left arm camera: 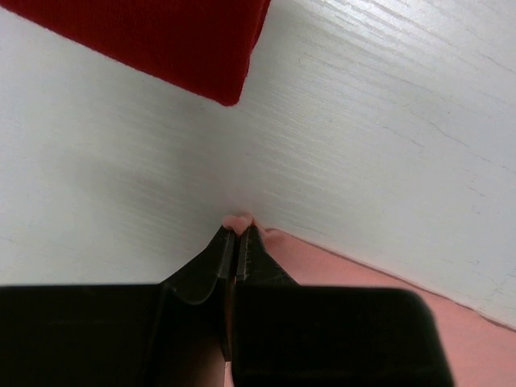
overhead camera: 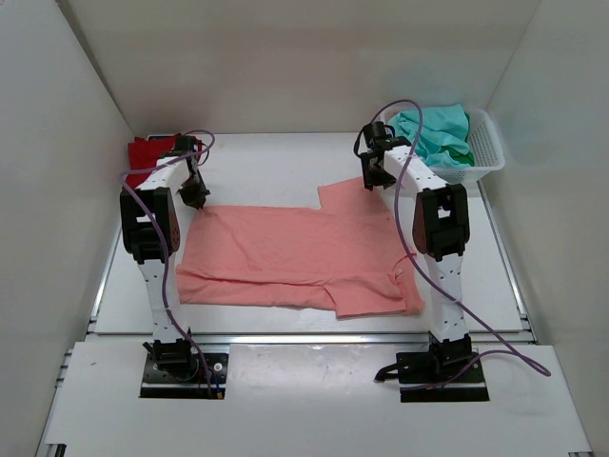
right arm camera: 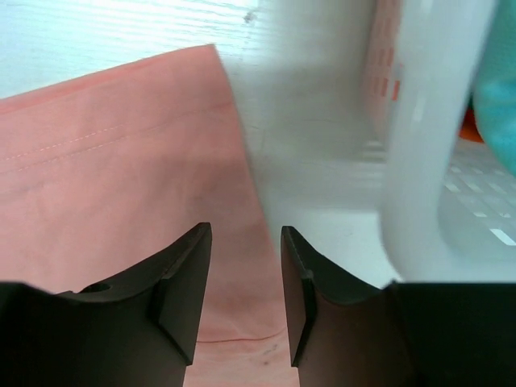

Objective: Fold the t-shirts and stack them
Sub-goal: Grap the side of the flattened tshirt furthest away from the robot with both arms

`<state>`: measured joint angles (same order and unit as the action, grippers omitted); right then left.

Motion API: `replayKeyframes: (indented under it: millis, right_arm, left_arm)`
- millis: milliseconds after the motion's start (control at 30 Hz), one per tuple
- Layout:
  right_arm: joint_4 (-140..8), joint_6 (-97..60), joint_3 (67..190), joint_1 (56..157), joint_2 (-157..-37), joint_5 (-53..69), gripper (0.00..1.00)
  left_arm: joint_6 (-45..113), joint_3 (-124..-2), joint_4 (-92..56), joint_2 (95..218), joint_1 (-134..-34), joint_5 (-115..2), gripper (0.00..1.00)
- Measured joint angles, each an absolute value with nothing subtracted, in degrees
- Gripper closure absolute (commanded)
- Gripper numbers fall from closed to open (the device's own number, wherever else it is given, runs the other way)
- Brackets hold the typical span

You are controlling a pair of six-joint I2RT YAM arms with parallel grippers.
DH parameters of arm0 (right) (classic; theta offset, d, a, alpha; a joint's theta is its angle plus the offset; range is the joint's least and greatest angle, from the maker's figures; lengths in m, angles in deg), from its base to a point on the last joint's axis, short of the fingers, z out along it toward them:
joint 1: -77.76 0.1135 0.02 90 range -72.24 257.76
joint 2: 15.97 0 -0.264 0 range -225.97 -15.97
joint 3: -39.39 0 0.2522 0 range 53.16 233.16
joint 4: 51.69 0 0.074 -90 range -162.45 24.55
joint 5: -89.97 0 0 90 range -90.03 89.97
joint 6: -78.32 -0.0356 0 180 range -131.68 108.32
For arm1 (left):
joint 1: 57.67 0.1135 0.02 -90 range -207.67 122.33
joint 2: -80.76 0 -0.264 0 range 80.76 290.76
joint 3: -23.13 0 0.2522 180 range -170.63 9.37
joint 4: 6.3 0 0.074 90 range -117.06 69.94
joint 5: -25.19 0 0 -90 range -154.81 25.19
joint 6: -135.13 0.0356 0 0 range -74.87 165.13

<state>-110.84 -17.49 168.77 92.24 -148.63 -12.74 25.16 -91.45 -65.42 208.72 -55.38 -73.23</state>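
Observation:
The salmon-pink t-shirt (overhead camera: 304, 257) lies spread on the table's middle. My left gripper (overhead camera: 197, 197) is shut on its far left corner; a pink tip of the shirt (left arm camera: 239, 219) pokes out between the closed fingers. My right gripper (overhead camera: 373, 178) is open above the shirt's far right sleeve (right arm camera: 121, 161), its fingers straddling the sleeve's edge. The deep red t-shirt (overhead camera: 148, 154) lies folded at the far left and also shows in the left wrist view (left arm camera: 161, 40). The teal-green t-shirt (overhead camera: 438, 133) sits in the basket.
A white lattice basket (overhead camera: 485, 164) stands at the far right; its wall (right arm camera: 427, 161) is close to my right gripper. White walls enclose the table on three sides.

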Motion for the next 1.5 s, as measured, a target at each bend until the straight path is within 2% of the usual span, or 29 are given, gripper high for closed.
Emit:
replayKeyframes:
  millis: [300, 800, 833, 867, 900, 1000, 1033, 1133, 1500]
  right_arm:
    - [-109.2, -13.9, 168.3, 91.9, -148.9, -12.8, 0.58]
    - [-108.4, -11.7, 166.8, 91.2, -150.9, -6.5, 0.61]
    - [-108.3, -11.6, 166.8, 91.2, -150.9, -6.1, 0.70]
    - [-108.3, -11.6, 166.7, 91.2, -150.9, -5.5, 0.71]
    - [-108.3, -11.9, 166.7, 91.2, -150.9, -5.0, 0.80]
    - [-108.4, -12.8, 166.7, 91.1, -150.9, -3.8, 0.96]
    - [-108.5, -13.0, 166.7, 91.1, -150.9, -3.6, 0.98]
    - [-108.5, -13.4, 166.7, 90.9, -150.9, -3.1, 1.00]
    - [-108.0, -14.4, 167.0, 90.4, -150.9, -1.3, 1.00]
  left_arm:
    - [25.7, -91.4, -65.4, 208.7, -55.3, -73.1, 0.95]
    - [25.8, -91.6, -65.9, 208.7, -54.7, -72.2, 0.94]
    - [25.8, -91.6, -66.0, 208.7, -54.7, -72.1, 0.94]
    - [25.8, -91.6, -66.0, 208.7, -54.6, -72.0, 0.94]
    - [25.8, -91.6, -66.1, 208.7, -54.6, -72.0, 0.94]
    - [25.7, -91.6, -66.1, 208.7, -54.5, -71.8, 0.94]
    - [25.7, -91.6, -66.1, 208.7, -54.5, -71.7, 0.95]
    - [25.7, -91.6, -66.1, 208.7, -54.4, -71.5, 1.00]
    - [25.8, -91.6, -66.0, 208.7, -54.4, -71.4, 1.00]
